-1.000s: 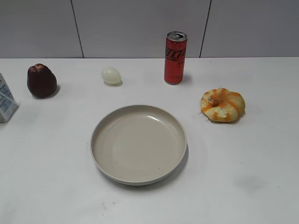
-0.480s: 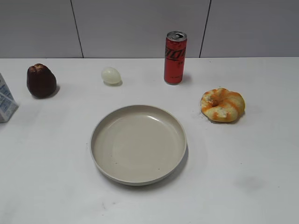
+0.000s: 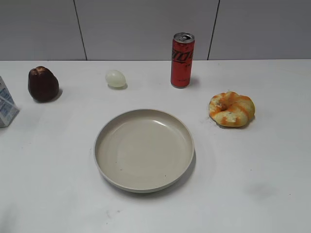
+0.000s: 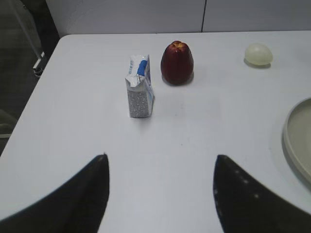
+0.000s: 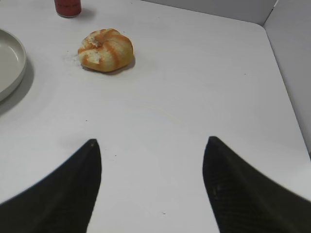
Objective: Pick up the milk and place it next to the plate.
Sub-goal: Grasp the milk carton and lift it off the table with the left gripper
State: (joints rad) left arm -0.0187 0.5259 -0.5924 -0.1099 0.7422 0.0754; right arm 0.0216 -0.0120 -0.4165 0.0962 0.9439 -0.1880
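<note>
Milk (image 3: 7,104) stood at the far left edge of the exterior view, partly cut off, with the plate (image 3: 144,150) well apart from it in the middle of the table (image 3: 272,165). A red can (image 3: 182,60) stood toward the back edge. Neither arm showed there.

In the left wrist view, the left gripper (image 4: 160,187) hung with its jaws spread wide and empty, and the milk (image 4: 140,87) stood upright ahead of it, near the table's left edge, just beside a dark red fruit (image 4: 177,62). A crooked approach could probably have nudged the fruit or tipped the light, creased carton toward that edge; a hard squeeze might have crushed it.

In the right wrist view, the right gripper (image 5: 151,182) was likewise parted and empty, above bare table near the right edge, a bread roll (image 5: 105,50) beyond it.
</note>
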